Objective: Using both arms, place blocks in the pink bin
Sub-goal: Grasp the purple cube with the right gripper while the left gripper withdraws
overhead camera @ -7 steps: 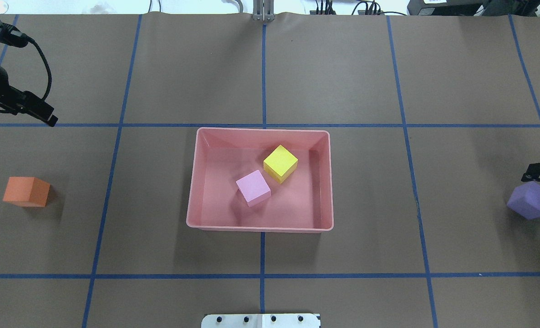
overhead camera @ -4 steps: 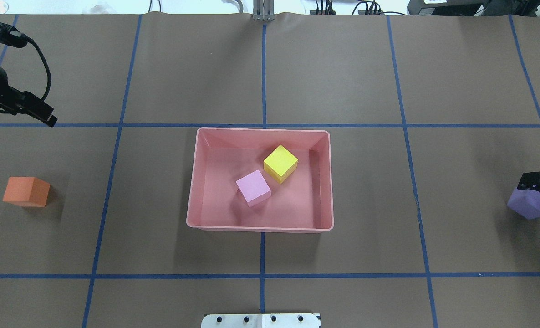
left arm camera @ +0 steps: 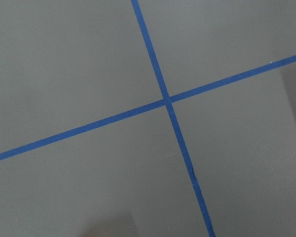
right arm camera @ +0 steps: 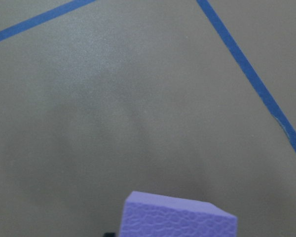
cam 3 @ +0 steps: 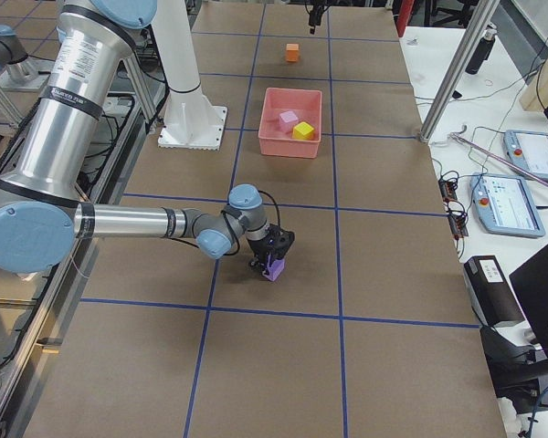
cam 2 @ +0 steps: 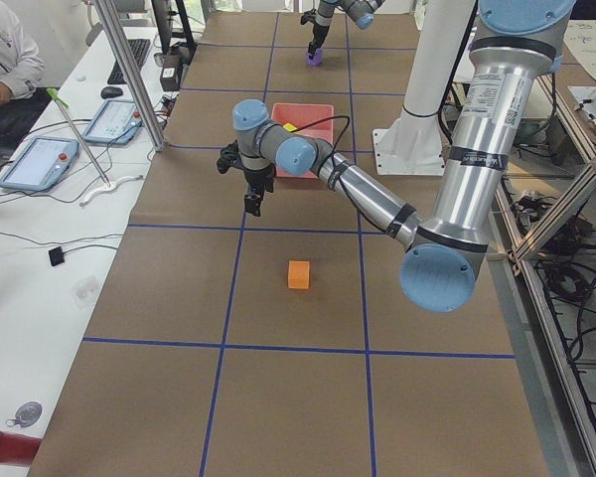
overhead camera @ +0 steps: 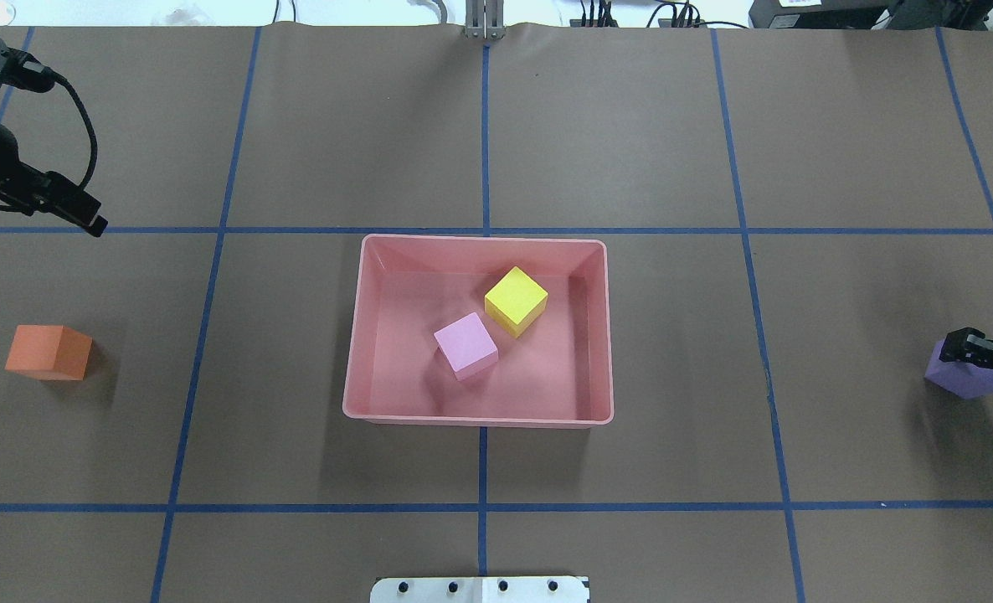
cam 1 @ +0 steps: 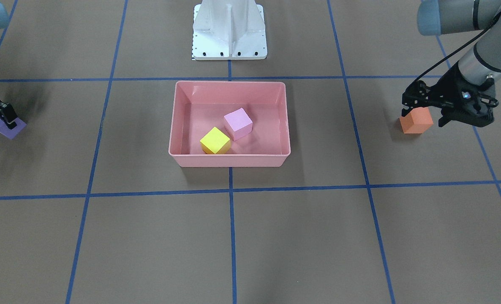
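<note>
– Pink bin point(cam 1: 229, 161), front view: yellow block point(cam 1: 215, 140) and lilac block point(cam 1: 238, 122) lie inside, just beside each other. Orange block point(cam 1: 417, 121) and purple block point(cam 1: 4, 127) sit out on the table point(cam 1: 301, 236), well apart from it.
– The left gripper point(cam 1: 423, 116) looks wrapped round the orange one.
– Only by line of sight. Overhead it hangs well away from that block, fingers spread, holding nothing.
– And the right gripper point(overhead camera: 975, 356)?
– Cut off by the frame edge overhead, right on the purple block. Whether it has squeezed, I cannot tell.
– The end views?
– From the left end, the left gripper hovers high, off to one side of orange. From the right end, the right gripper is down over purple, fingers too small to read.
– Wrists?
– Left shows only tape lines point(left arm camera: 167, 101). Right shows purple's top at the bottom edge, fingers hidden.
– Risks?
– Purple seems skewed to me. Pinched on its corners, it could twist out on lifting. Carried low, it might clip the bin's rim.
</note>
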Robot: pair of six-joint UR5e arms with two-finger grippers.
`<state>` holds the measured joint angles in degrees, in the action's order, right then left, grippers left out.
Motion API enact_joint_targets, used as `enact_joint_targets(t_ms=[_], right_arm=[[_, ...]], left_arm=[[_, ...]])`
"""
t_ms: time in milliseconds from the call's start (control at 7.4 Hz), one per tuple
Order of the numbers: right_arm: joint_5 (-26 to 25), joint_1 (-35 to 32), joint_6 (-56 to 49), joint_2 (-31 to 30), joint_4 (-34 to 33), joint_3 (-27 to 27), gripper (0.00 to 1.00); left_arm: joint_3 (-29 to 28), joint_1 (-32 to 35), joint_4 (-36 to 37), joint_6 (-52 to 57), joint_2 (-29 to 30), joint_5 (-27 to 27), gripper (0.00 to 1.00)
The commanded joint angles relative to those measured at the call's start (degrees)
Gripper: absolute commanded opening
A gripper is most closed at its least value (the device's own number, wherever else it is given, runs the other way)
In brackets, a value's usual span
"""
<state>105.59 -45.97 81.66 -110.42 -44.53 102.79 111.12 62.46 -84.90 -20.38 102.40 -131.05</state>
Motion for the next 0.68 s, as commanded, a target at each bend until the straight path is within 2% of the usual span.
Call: enact_joint_targets(t_ms=[0, 135, 270, 541], right_arm=[[4.24, -0.78, 0.08, 4.05, -0.64, 5.02, 0.0], [8.19, -3.65, 0.17, 9.99, -0.73, 5.4, 0.0], [10.06, -4.64, 0.17, 15.97, -4.04, 6.01, 0.0], [13.14, -4.65, 0.26, 32.48, -22.87, 8.64, 0.0]], left_arm=[[-0.03, -0.06, 0.0, -0.36, 0.08, 0.0, 1.0], [-0.46, -0.14, -0.09, -0.45, 0.08, 0.0, 1.0], [-0.73, -0.23, -0.09, -0.45, 0.16, 0.0, 1.0], [-1.0, -0.32, -0.18, -0.54, 0.16, -0.09, 1.0]])
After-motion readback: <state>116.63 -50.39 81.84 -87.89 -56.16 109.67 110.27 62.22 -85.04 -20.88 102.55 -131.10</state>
